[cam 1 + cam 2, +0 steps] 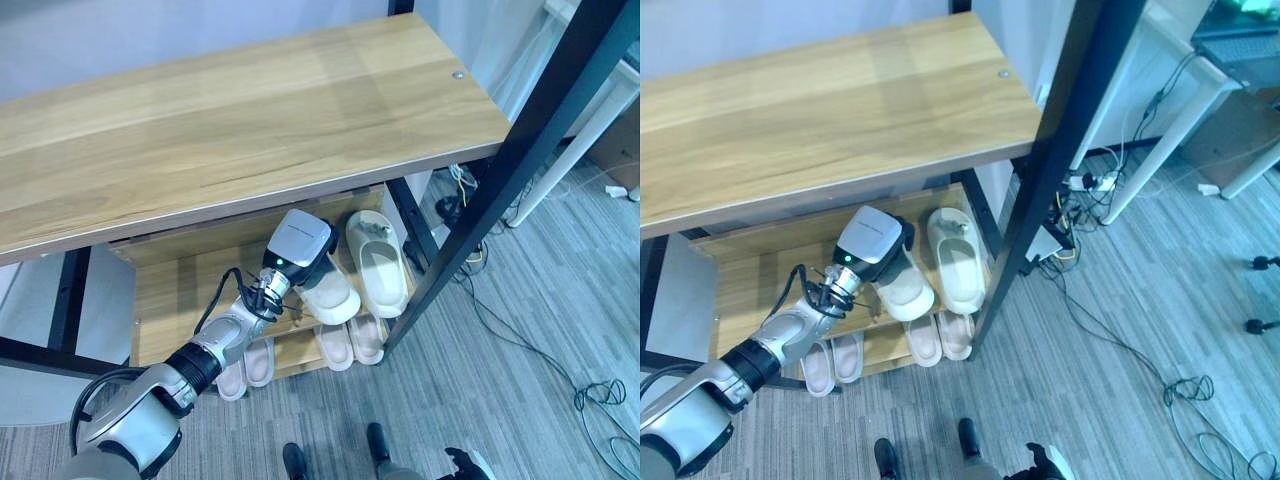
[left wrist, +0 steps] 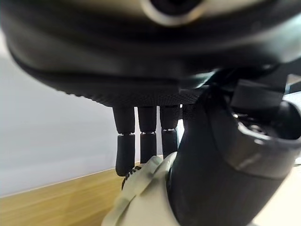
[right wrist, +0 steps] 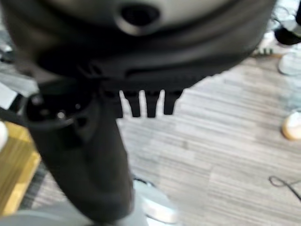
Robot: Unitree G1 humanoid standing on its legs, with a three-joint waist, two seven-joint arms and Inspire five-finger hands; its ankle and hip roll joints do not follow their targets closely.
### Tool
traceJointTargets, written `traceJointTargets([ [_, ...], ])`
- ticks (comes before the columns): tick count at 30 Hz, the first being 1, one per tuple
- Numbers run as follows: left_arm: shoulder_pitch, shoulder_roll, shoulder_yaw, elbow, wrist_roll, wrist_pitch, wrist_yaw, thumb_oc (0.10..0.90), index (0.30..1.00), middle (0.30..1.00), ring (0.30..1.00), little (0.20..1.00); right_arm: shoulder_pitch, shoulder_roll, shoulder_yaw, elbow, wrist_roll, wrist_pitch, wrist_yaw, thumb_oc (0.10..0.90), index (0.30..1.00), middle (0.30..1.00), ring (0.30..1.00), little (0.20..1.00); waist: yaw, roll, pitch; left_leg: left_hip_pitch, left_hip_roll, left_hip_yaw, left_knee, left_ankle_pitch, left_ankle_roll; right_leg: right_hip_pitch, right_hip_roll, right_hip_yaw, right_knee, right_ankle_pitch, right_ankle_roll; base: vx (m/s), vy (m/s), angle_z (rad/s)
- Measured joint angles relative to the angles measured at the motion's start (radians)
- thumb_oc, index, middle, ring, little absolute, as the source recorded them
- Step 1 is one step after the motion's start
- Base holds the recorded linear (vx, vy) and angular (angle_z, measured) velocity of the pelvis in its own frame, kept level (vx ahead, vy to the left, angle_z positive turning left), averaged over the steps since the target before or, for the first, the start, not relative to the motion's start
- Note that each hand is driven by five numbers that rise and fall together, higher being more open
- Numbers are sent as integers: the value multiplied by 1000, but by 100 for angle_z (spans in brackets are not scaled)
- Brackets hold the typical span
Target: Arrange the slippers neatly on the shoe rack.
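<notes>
My left hand [image 1: 300,245] reaches under the rack's top board [image 1: 250,120] to the middle shelf [image 1: 170,290]. It is shut on a cream slipper [image 1: 335,298], which lies heel-out near the shelf's front edge. In the left wrist view the fingers [image 2: 141,141] press on the slipper [image 2: 141,197] from above and the thumb [image 2: 221,169] closes on its side. A second cream slipper [image 1: 380,265] lies just right of it, close but apart. My right hand [image 3: 94,155] hangs over the grey floor, fingers relaxed, holding nothing.
On the bottom shelf lie a pale pink pair [image 1: 350,342] at the right and another pair [image 1: 248,365] at the left. A black rack post [image 1: 520,150] slants past the right end. Cables [image 1: 600,395] trail on the carpet, and a white table leg [image 1: 570,150] stands behind.
</notes>
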Motion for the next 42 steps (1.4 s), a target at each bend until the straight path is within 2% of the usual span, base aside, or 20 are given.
traceJointTargets([
  [4,-74,-3,-44,29,19,0,22,400,300,300,300,300,-7,0,0,0,19,-12,-2,800,900,900,900,900,0,-3,15,-22,-1,10,0,0,1,-28,-1,8,0,5,3,10,-14,-7],
  [9,-156,2,-64,35,24,2,30,400,300,300,300,300,-25,0,-10,-3,38,-17,-4,800,900,900,900,900,-2,-6,63,-23,-2,18,0,0,1,-32,-3,16,0,11,0,5,-3,-3],
  [15,-178,4,-79,43,59,2,41,400,300,300,300,300,-37,2,-10,-3,71,-32,-4,800,900,900,900,900,-1,-9,68,-31,-3,15,0,0,1,-36,-4,11,0,10,1,4,-4,2],
  [16,-186,3,-90,50,59,3,41,417,326,326,326,326,-40,2,-10,-3,71,-35,-4,800,900,900,900,900,-1,-9,68,-32,-3,12,0,0,1,-36,-4,8,0,10,2,13,2,5],
  [17,-188,2,-90,53,59,3,41,477,415,415,415,415,-42,2,-10,-3,72,-36,-4,800,900,900,900,900,-1,-9,68,-32,-3,11,0,0,1,-36,-4,8,0,10,2,19,3,3],
  [18,-190,0,-90,58,59,4,41,599,599,599,599,599,-44,2,-10,-3,76,-39,-4,800,900,900,900,900,-1,-9,68,-32,-3,11,0,0,1,-35,-4,7,0,10,2,0,0,0],
  [19,-190,-1,-90,58,60,4,42,800,900,900,900,900,-44,2,-10,-3,86,-41,-4,800,900,900,900,900,-2,-9,68,-32,-3,11,0,0,1,-35,-4,7,0,10,2,0,0,0],
  [33,-162,1,-85,54,58,-1,15,800,900,900,900,900,-43,6,-11,-5,106,-39,1,800,900,900,900,900,-2,-15,71,-10,-4,-8,0,5,7,-5,-4,-10,0,13,1,0,1,3],
  [42,-68,35,-36,15,55,-3,-30,800,900,900,900,900,-38,9,-22,-4,108,-32,12,800,900,900,900,900,0,-24,77,17,-4,-13,0,6,7,25,-4,-14,0,13,1,0,0,0],
])
